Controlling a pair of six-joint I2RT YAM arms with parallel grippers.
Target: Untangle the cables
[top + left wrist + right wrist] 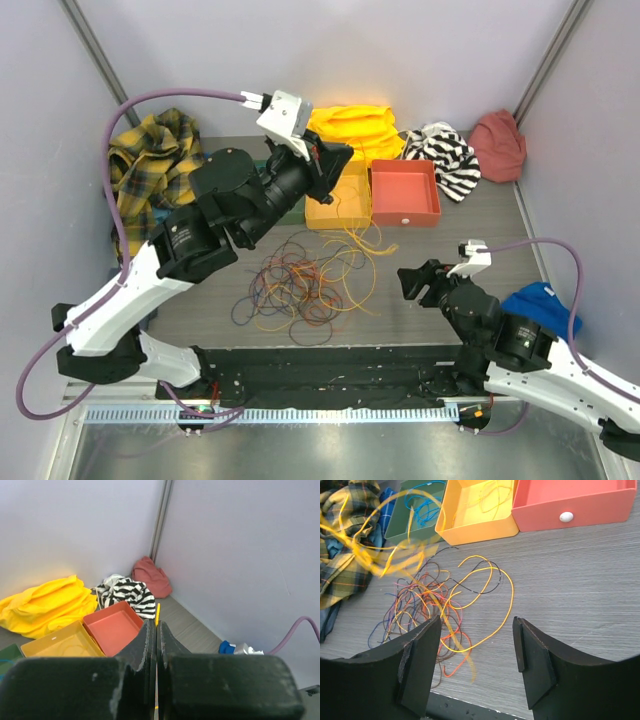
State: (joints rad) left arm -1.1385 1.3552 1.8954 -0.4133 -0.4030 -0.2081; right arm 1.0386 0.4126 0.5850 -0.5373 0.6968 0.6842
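Top external view: left hand (338, 172) up over the yellow tray (325, 215), fingers (145, 645) pressed together on a yellow cable (157, 614). Strands hang from there down to the cables (300, 280), a loose tangle on the desk (450, 240) just in front of that tray. Right hand (415, 280) low, near the tangle's right side, fingers (427, 650) wide apart, gripping nothing. Right wrist view: yellow wire in yellow tray, blue wire in green tray (415, 535).

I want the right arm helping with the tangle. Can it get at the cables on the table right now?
Probably yes: the right gripper is open and faces the cables, with nothing standing between. Only the yellow strands held up by the shut left gripper hang beside the pile.
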